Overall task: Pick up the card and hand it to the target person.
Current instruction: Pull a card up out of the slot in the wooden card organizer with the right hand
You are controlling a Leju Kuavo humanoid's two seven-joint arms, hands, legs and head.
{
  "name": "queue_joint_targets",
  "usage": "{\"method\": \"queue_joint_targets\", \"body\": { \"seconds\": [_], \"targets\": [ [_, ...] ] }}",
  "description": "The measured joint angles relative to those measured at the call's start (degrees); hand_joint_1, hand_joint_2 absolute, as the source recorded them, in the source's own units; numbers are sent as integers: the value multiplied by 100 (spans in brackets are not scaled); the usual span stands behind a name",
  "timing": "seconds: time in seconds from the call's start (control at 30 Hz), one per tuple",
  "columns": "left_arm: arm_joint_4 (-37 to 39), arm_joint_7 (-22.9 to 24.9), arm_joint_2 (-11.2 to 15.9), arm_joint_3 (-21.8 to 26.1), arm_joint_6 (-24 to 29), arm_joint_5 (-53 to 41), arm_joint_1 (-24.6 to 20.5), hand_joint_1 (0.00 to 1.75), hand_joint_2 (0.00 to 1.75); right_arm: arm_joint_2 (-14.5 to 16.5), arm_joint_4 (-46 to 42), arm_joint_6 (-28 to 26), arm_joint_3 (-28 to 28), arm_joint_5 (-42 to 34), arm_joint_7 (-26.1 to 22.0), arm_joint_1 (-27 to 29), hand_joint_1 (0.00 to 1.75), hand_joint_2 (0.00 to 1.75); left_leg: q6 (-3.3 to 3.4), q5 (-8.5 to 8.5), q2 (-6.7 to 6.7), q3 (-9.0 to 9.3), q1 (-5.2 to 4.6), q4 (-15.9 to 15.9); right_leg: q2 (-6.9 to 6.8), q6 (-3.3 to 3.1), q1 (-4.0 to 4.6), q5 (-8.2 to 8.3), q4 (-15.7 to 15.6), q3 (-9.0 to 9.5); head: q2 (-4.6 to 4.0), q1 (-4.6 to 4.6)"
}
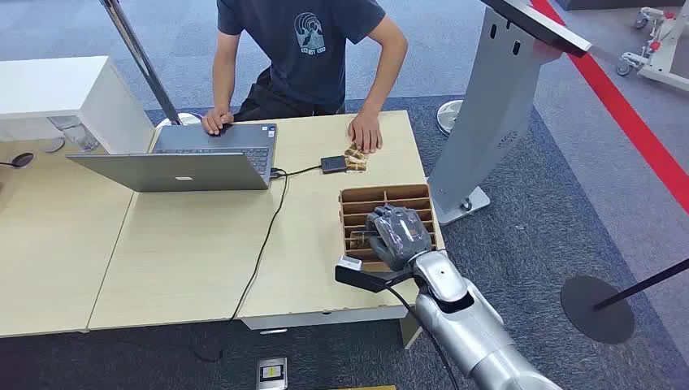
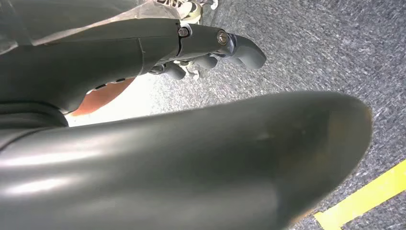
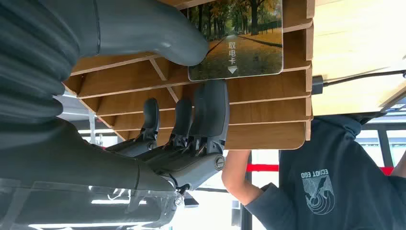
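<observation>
The right hand (image 3: 191, 120) has a glossy card printed with an autumn tree avenue (image 3: 239, 43) between thumb and fingers, the card standing in a slot of the brown slatted wooden rack (image 1: 386, 197) on the pale wooden desk (image 1: 179, 252), while the left hand (image 2: 210, 48) hangs with fingers curled over grey carpet.

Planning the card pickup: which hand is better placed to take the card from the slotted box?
Right. The right hand is over the wooden box, thumb and fingers about the card; the left hand hangs over carpet.
</observation>
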Motion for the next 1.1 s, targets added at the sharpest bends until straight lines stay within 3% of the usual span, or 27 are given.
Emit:
{"method": "queue_joint_targets", "body": {
  "seconds": [0.37,0.73,1.1],
  "targets": [
    [1,10,1,5,-2,7,13,0,0,19,9,13,15,9,-4,10,102,175,1,2,2,-2,0,-1,5,0,1,3,-2,-2,0,0],
    [-2,-6,8,21,20,32,34,0,0,44,27,33,12,2,-20,-9,80,175,0,0,5,0,0,-1,7,0,0,2,-1,-1,0,0],
    [0,-10,10,12,21,29,27,0,0,42,64,16,-3,-8,-47,-16,93,175,0,-2,6,0,0,1,5,-1,0,0,1,-1,0,0]
  ]
}}
